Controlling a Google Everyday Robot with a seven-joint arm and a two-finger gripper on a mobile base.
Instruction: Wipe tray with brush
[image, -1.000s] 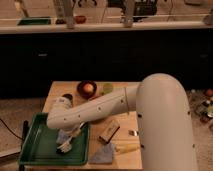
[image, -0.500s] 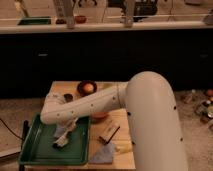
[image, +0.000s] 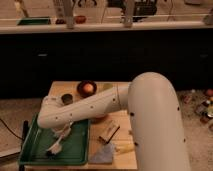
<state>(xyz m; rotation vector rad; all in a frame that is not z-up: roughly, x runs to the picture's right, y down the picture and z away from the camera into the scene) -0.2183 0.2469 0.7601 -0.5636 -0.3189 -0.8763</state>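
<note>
**Camera view: brush down in the tray, wiping in hand**

Low over the tray (image: 77, 150), the pincer (image: 64, 132) is closed around the brush (image: 56, 145), whose head seems to touch the green floor. Wiping looks under way. The next move calls for a sweep across the floor with the bristles kept pressed down. On the surface (image: 122, 125) I count one tray, one brush, one brown block (image: 109, 132), two blue-grey cloths (image: 102, 154) and two bowls (image: 86, 89).

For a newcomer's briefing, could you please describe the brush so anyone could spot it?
The green tray sits front left on the table, the gripper over its middle. The brush is the slim whitish stick beneath it, inside the tray; the brown block and one cloth lie outside.
</note>
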